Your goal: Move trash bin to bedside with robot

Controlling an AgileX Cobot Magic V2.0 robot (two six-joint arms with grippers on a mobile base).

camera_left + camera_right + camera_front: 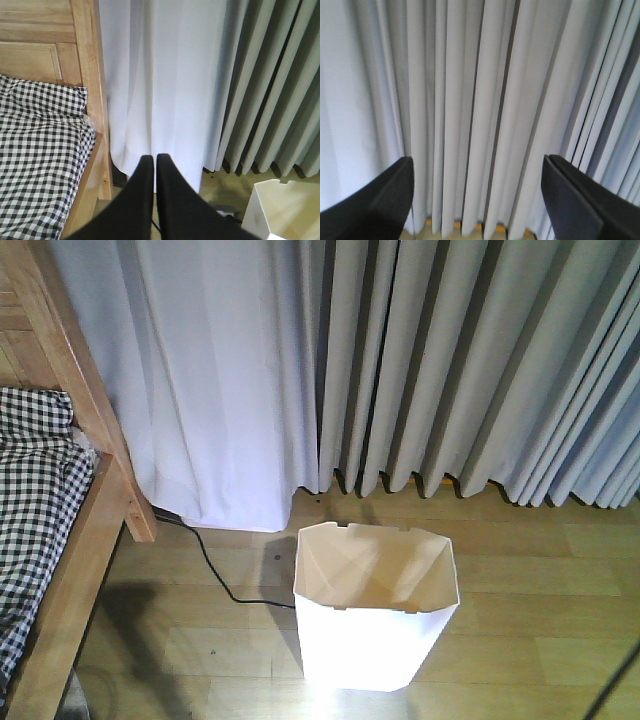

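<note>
One trash bin [375, 615] is standing upright on the wooden floor [540, 580] in the lower middle of the front-facing view, its angular rim facing up and its cream inside showing, with small notches sitting on the far edge of the rim. It is tapering downward toward its base. A corner of the same bin is peeking in at the lower right of the left wrist view [280, 210].

Left of the bin, apart from it across a strip of floor, the bedside [75, 490] is running down the left edge of the frame: a light-brown wooden frame carrying black-and-white checked bedding [35, 510]. A black cable [215, 575] is trailing over the floor from under the curtain toward the bin's left side.

Behind the bin, pale curtains [400, 360] are hanging in folds down to the floor.

Nothing is touching the bin. The left gripper [155, 165] is pointing at the curtain between bed and bin, its black fingers pressed together and holding nothing. The right gripper [477, 195] is facing the curtain folds with its fingers [570, 195] spread wide apart, also holding nothing.
</note>
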